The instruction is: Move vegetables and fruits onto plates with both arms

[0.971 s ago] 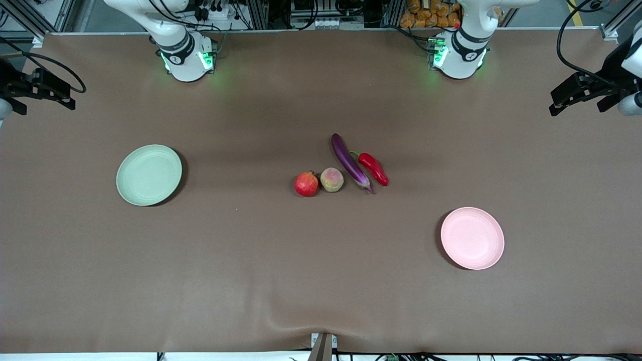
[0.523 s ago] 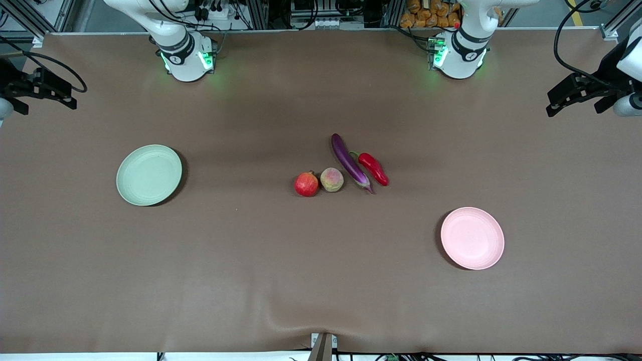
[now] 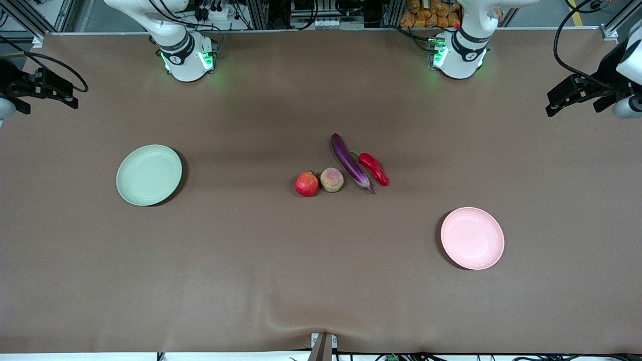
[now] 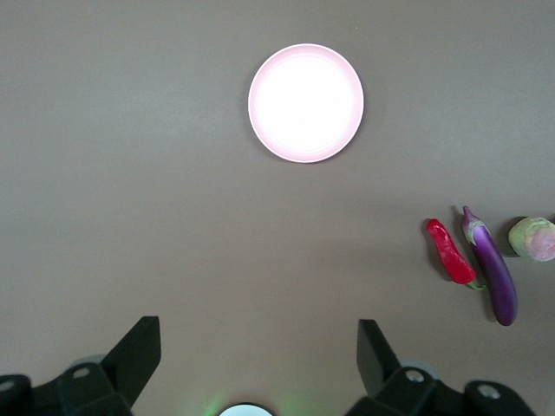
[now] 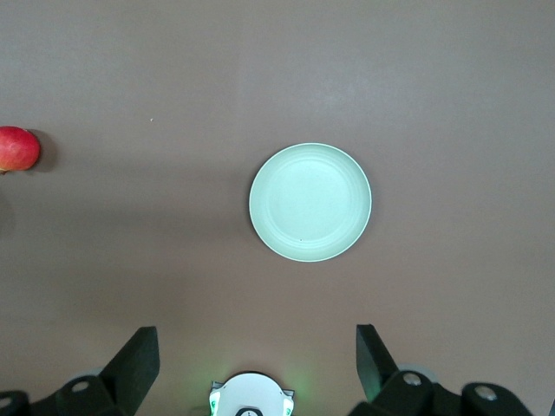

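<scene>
A purple eggplant (image 3: pixel 349 161) and a red chili (image 3: pixel 373 168) lie side by side mid-table. Beside them, toward the right arm's end, are a peach (image 3: pixel 331 179) and a pomegranate (image 3: pixel 306 184). The pale green plate (image 3: pixel 149 175) sits bare toward the right arm's end. The pale pink plate (image 3: pixel 472 238) sits bare toward the left arm's end, nearer the front camera. My left gripper (image 4: pixel 257 328) is open and empty, high over its end of the table (image 3: pixel 572 108). My right gripper (image 5: pixel 257 334) is open and empty, high over its end (image 3: pixel 45 100). The left wrist view shows the pink plate (image 4: pixel 305 102), chili (image 4: pixel 449 251), eggplant (image 4: pixel 494 277) and peach (image 4: pixel 536 237). The right wrist view shows the green plate (image 5: pixel 310 202) and pomegranate (image 5: pixel 17 148).
The green-lit arm bases (image 3: pixel 186 57) (image 3: pixel 459 55) stand along the table's edge farthest from the front camera. A brown cloth (image 3: pixel 251 250) covers the table and wrinkles near a small bracket (image 3: pixel 322 346) at the front edge.
Both hands have shifted very slightly at the edges of the front view. The produce and plates have not moved.
</scene>
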